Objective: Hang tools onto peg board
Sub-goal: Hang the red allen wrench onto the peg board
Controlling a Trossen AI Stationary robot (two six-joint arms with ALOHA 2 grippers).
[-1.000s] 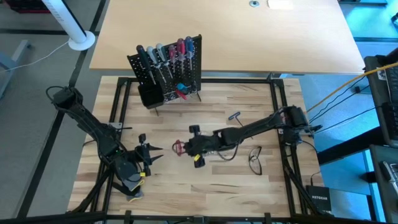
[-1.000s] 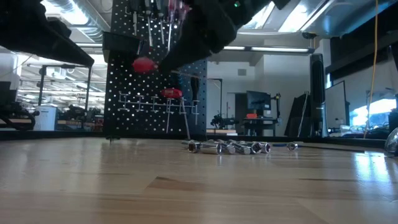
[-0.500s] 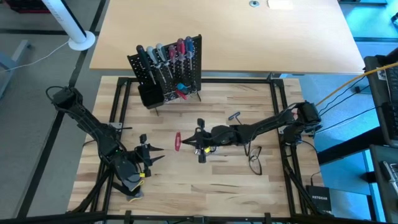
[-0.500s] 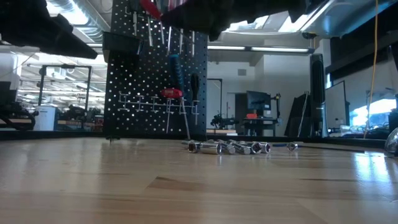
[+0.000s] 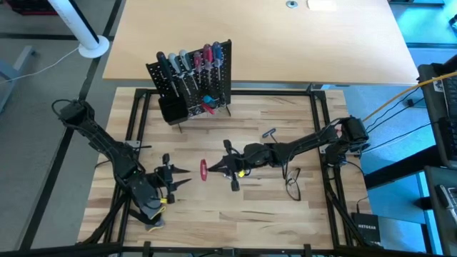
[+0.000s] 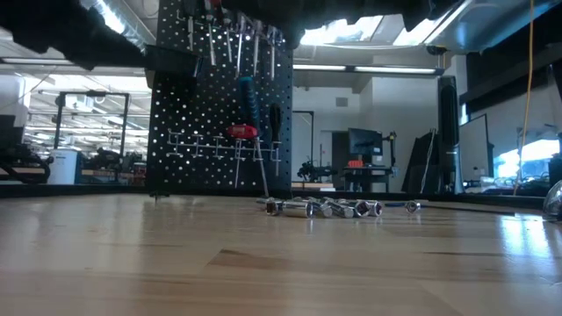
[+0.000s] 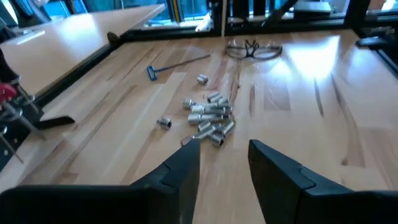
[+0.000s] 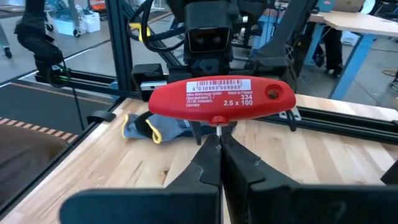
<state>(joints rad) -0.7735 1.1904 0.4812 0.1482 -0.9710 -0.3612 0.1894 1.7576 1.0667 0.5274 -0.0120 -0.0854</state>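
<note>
The peg board (image 5: 191,78) at the back carries tools (image 5: 187,63); what its bin (image 5: 170,111) holds cannot be told. Right gripper (image 8: 219,144) pinches a red T-handle (image 8: 222,98); left gripper (image 7: 222,155) is spread, empty.

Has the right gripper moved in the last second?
Yes. In the high view the right gripper, shut on the red T-handle tool, has rotated, swinging the handle upward; the tool points toward the left arm.

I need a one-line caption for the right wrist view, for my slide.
Right gripper shut on the shaft of a red T-handle tool, held above the wooden table.
</note>
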